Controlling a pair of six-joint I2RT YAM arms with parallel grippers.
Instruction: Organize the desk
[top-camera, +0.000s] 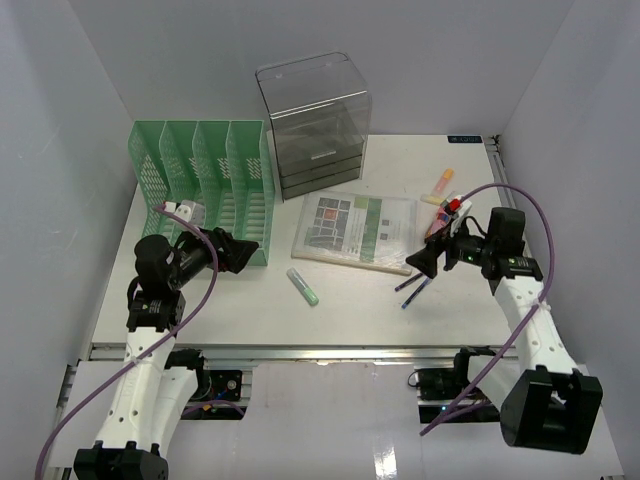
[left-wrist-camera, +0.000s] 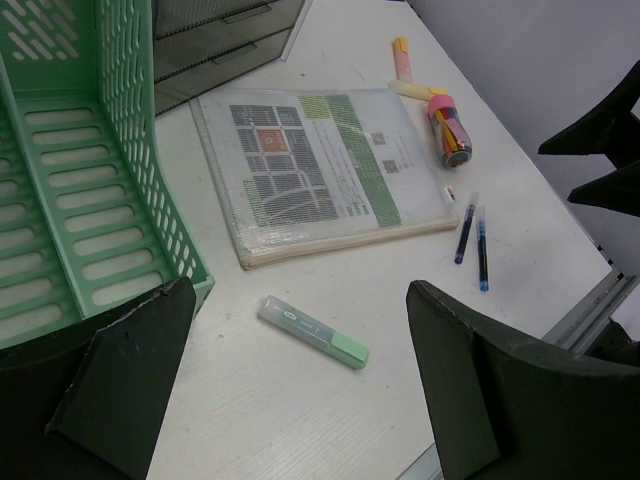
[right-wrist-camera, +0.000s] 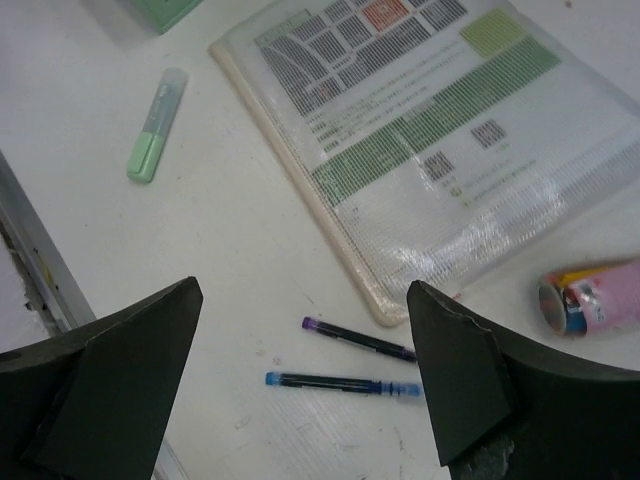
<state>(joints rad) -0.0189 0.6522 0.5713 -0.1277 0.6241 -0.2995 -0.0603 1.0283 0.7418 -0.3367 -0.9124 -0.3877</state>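
Both jaws stand wide and empty: the left gripper (top-camera: 246, 254) by the green file rack (top-camera: 200, 185) near the left edge of the desk (top-camera: 230, 315), the right gripper (top-camera: 422, 262) above two pens (top-camera: 413, 288) toward its right edge. The desk lies flat under both, its long axis running left to right along its near rail (top-camera: 300, 350).

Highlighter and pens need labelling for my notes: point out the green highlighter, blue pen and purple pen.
green highlighter (left-wrist-camera: 313, 331), left wrist view, mid-barrel.
blue pen (right-wrist-camera: 344, 383), right wrist view, mid-barrel.
purple pen (right-wrist-camera: 358, 339), right wrist view, mid-barrel.
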